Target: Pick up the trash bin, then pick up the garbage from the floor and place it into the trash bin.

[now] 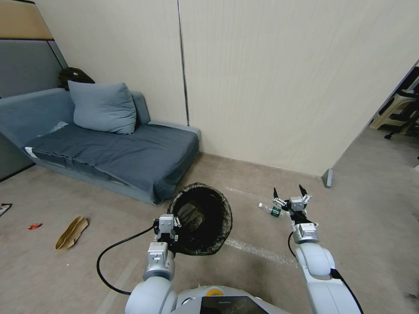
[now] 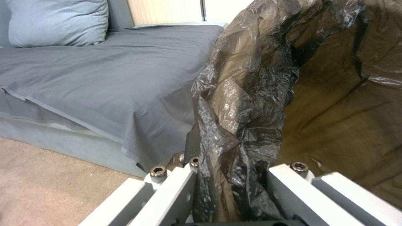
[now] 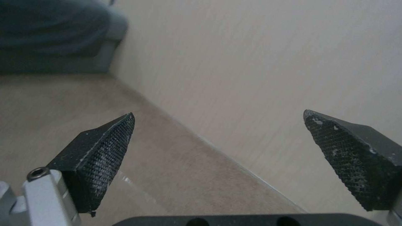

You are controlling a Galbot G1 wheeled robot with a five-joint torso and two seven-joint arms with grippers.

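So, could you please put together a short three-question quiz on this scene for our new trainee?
1. True or false: the left end effector is shut on the rim of the round bin lined with crinkled black plastic.
2. Which item lies on the floor just beside the open right end effector?
A. small clear plastic bottle with a green label
B. blue cushion
C. red wrapper
3. Fill in: the tan curled cardboard piece lies on the floor in front of the grey-blue ____.

Key: 1 true; 2 A; 3 sofa.
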